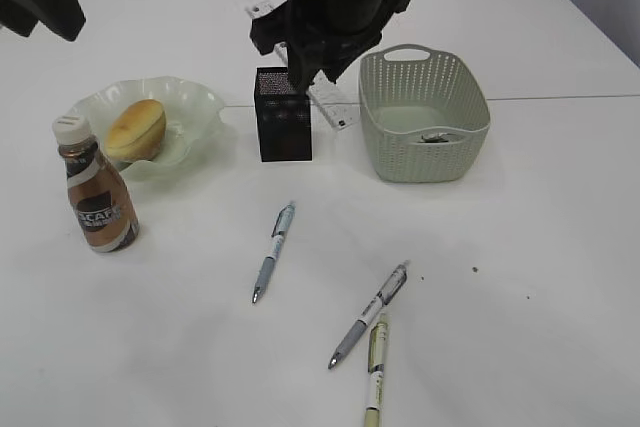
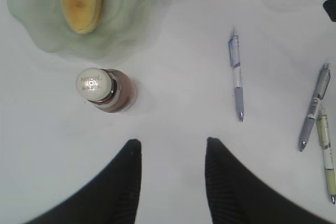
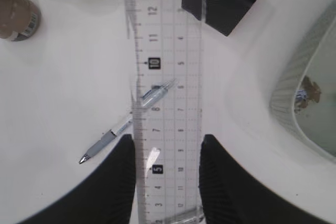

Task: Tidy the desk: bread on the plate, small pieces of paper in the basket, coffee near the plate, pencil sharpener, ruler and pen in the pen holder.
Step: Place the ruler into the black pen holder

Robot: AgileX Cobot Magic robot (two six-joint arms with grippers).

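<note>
Table (image 1: 520,347): white, carries everything. Basket (image 1: 424,117) at right holds a paper scrap, so that step looks served. Plate (image 1: 190,107) at left bears the bread (image 1: 135,129); coffee bottle (image 1: 97,197) stands just beside it, as required. Pen holder (image 1: 283,114) sits between plate and basket. Right hand (image 3: 167,153) is clamped on the clear ruler (image 3: 167,77), held lengthwise above the holder, presumably for insertion. Left hand (image 2: 173,153) hovers partly open, empty. Three pens (image 1: 272,252) lie loose on the table, unsorted.
</note>
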